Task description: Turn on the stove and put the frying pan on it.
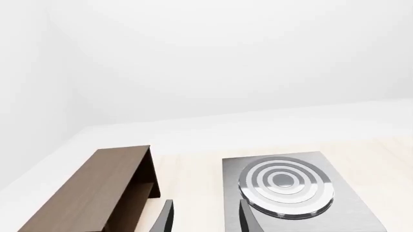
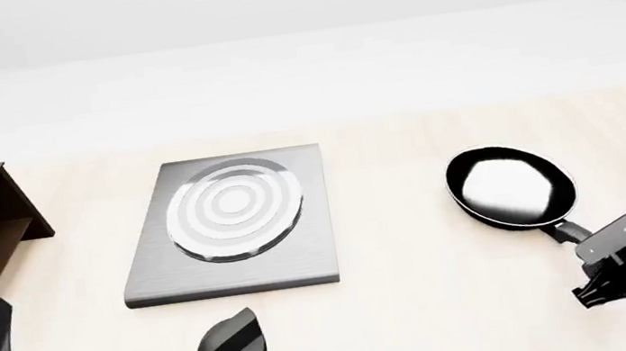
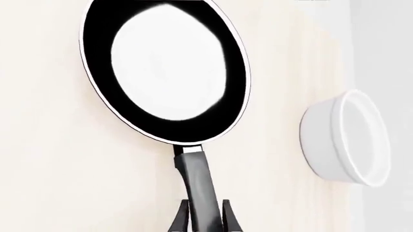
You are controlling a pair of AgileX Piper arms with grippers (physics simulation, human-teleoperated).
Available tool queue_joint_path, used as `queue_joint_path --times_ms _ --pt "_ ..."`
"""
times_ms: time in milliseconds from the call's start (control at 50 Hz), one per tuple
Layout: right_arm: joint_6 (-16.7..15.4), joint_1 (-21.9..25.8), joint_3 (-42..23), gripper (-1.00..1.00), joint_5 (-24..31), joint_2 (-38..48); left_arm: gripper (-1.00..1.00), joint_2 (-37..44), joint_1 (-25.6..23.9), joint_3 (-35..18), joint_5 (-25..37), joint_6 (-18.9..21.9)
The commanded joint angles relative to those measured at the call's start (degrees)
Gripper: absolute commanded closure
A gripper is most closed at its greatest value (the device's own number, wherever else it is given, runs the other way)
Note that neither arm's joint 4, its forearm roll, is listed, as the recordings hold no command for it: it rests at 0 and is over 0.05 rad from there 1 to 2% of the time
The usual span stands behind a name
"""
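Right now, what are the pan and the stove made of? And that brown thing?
The frying pan looks like glossy black coated metal; its inside shines mirror-bright. The stove looks like brushed grey metal with faint streaks and silvery-white burner rings. The brown shelf looks like dark wood, showing grain lines. These are rendered, so it's a guess.

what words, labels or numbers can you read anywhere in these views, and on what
None: no readable text, number or sign shows in any view.
The stove bears only plain burner rings.
The knob has no markings.
The frying pan, the white bowl and the wooden shelf are all unlabelled.
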Motion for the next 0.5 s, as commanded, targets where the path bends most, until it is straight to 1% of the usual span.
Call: queue_joint_path --times_ms 20,140,180,200,240,260,300,320,360,380,420,460,500 --pt "-0.68 0.19 0.70 1.00 -2.43 0.22 -1.00 0.00 0.03 0.08 -0.14 -0.01" --pt "0.43 0.50 -0.24 1.00 0.41 -2.68 -1.00 0.00 0.06 0.00 -0.10 -0.06" --pt "0.38 0.54 0.02 1.00 0.54 -3.47 -1.00 0.00 0.07 -0.06 -0.09 0.00" --pt "-0.20 0.49 0.46 1.00 0.28 -4.49 -1.00 0.00 0.06 -0.07 -0.10 0.01" --pt "-0.20 0.98 0.31 1.00 2.20 -6.85 -1.00 0.00 0.09 -0.05 -0.15 0.01" --pt "-0.40 1.26 0.10 1.00 4.13 -10.24 -1.00 0.00 0.07 -0.02 -0.18 0.00" --pt "-1.45 1.68 -0.43 1.00 7.10 -14.42 -1.00 0.00 0.11 0.06 -0.25 0.05" --pt "-2.72 1.84 -0.28 1.00 7.87 -16.76 -1.00 0.00 0.12 0.05 -0.24 0.04" --pt "-2.07 2.36 -2.38 1.00 13.05 -20.19 -1.00 0.00 0.07 0.13 -0.29 0.06" --pt "-3.11 2.48 -2.10 1.00 12.96 -21.30 -1.00 0.00 0.06 0.12 -0.28 0.05" --pt "-3.54 2.73 -3.30 1.00 15.38 -23.73 -1.00 0.00 0.10 0.09 -0.29 0.00" --pt "-5.93 2.68 -3.23 1.00 15.52 -25.98 -1.00 0.00 0.13 0.05 -0.30 -0.04" --pt "-6.67 3.41 -4.58 1.00 18.53 -29.09 -1.00 0.00 0.15 0.06 -0.35 -0.07"
